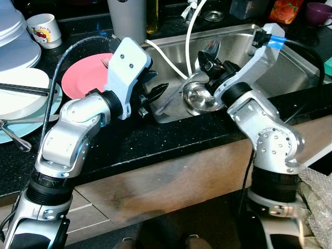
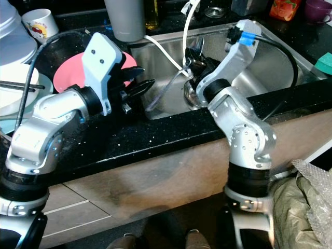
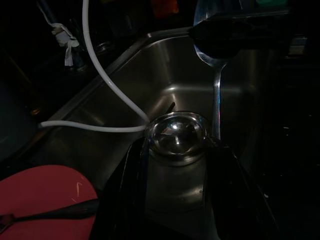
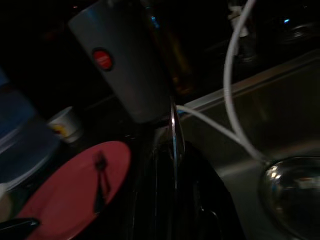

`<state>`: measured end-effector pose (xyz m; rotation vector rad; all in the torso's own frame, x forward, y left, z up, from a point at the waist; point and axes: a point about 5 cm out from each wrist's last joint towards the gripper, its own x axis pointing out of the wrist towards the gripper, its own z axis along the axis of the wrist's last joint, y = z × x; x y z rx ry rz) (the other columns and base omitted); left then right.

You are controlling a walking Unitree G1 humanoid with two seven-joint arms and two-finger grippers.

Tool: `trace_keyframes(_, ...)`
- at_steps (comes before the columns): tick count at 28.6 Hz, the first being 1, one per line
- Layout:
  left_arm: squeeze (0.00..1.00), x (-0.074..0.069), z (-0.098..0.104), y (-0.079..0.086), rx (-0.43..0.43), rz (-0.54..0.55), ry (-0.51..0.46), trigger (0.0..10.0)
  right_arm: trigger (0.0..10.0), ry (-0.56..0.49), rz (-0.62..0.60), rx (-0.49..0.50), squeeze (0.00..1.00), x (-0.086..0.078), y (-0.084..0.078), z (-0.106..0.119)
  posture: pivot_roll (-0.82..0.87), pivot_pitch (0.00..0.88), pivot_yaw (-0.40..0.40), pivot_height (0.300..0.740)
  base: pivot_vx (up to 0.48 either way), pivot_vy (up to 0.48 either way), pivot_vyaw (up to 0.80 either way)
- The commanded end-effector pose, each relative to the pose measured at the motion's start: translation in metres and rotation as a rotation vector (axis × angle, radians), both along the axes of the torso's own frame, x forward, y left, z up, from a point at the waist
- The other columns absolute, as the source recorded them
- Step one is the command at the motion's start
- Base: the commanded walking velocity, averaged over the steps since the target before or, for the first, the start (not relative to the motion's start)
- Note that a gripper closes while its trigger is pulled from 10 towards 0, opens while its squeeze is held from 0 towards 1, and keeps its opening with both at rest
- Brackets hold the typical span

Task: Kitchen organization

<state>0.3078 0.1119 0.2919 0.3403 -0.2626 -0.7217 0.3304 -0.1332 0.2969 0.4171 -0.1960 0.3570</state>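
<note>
Left gripper (image 1: 155, 96) fingers spread, right gripper (image 1: 207, 62) pinching spoon (image 3: 216, 75), bowl (image 1: 199, 98) below.

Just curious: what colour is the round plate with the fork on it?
Pink round plate; clearest in the left eye view.

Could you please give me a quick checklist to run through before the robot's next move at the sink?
1. Right gripper has the spoon: ok, the fingers are shut on it above the sink.
2. Spoon clear of the steel bowl: ok, held above it.
3. Left gripper free: ok, open and holding nothing, at the sink's edge.
4. White hose out of the way: not ok, it trails across the sink beside the bowl.
5. Pink plate free: not ok, a fork lies on it.
6. Bowl's contents: none, it is empty.
</note>
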Motion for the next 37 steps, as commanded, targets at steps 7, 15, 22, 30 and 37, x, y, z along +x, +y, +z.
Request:
trace_keyframes(7, 0.00, 0.007, -0.010, 0.004, 0.059, 0.056, 0.052, 10.0, 1.9, -0.092, -0.203, -0.190, 0.00, 0.022, -0.025, -0.009, 0.03, 0.160, 0.039, 0.740, 0.000, 0.000, 0.00)
trace_keyframes(15, 0.00, 0.003, -0.016, -0.002, 0.079, 0.002, 0.085, 10.0, 10.0, -0.107, -0.188, -0.295, 0.00, 0.045, -0.028, -0.018, 0.03, 0.158, 0.039, 0.740, 0.000, 0.000, 0.00)
trace_keyframes(22, 0.00, -0.002, -0.019, -0.004, 0.101, -0.038, 0.102, 10.0, 10.0, -0.113, -0.126, -0.333, 0.00, 0.062, -0.025, -0.026, 0.04, 0.152, 0.033, 0.740, 0.000, 0.000, 0.00)
trace_keyframes(30, 0.00, -0.006, -0.024, -0.007, 0.114, -0.063, 0.143, 10.0, 10.0, -0.066, 0.038, -0.410, 0.00, 0.072, -0.007, -0.037, 0.03, 0.147, 0.025, 0.740, 0.000, 0.000, 0.00)
trace_keyframes(37, 0.00, -0.006, -0.024, -0.008, 0.124, -0.058, 0.148, 10.0, 10.0, 0.017, 0.180, -0.485, 0.00, 0.075, 0.007, -0.050, 0.03, 0.146, 0.020, 0.740, 0.000, 0.000, 0.00)
